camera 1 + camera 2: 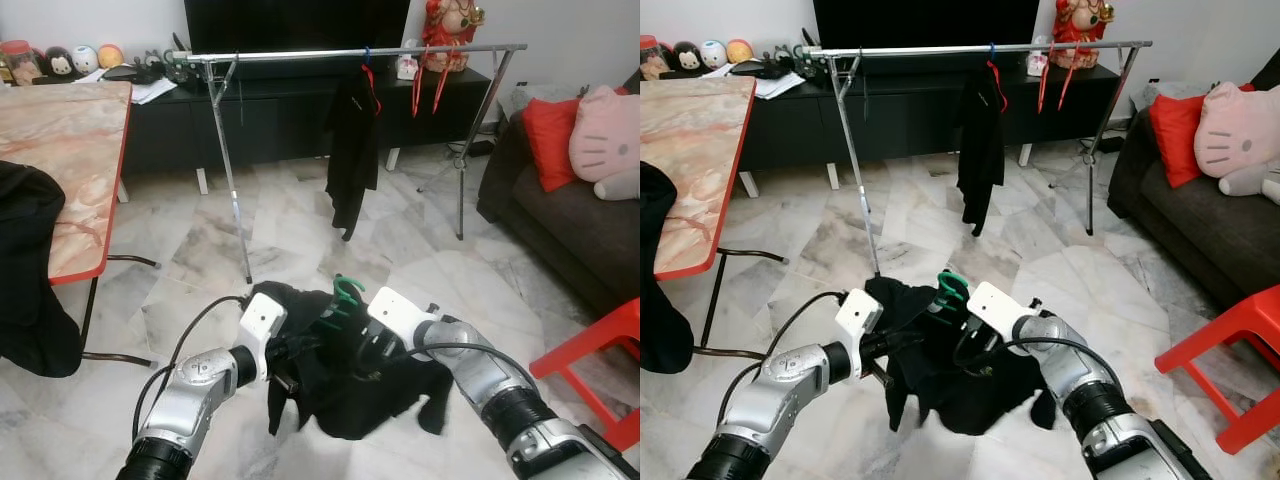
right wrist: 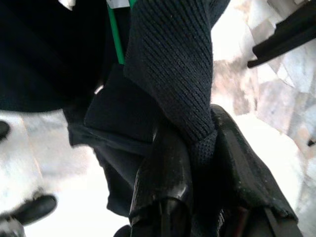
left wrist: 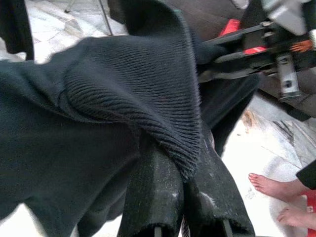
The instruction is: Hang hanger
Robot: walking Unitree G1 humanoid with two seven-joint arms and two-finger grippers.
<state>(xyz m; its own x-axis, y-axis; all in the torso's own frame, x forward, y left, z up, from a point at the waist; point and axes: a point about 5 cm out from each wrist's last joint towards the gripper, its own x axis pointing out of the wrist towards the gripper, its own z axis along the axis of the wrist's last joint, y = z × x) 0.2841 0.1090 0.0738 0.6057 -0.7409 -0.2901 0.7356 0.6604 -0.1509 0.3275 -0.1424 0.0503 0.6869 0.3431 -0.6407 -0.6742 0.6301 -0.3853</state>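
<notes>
Both silver arms are reaching forward and inward, low before the body, wrists nearly meeting. Left end effector (image 1: 285, 362) is pinching ribbed black fabric between its fingers (image 3: 158, 197). Right end effector (image 1: 362, 352) is clamping a knit fold likewise, fingers (image 2: 163, 182) closed.

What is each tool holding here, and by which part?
Both the left tool and the right tool pinch the ribbed edge of the black knitted garment on the green plastic hanger.
</notes>
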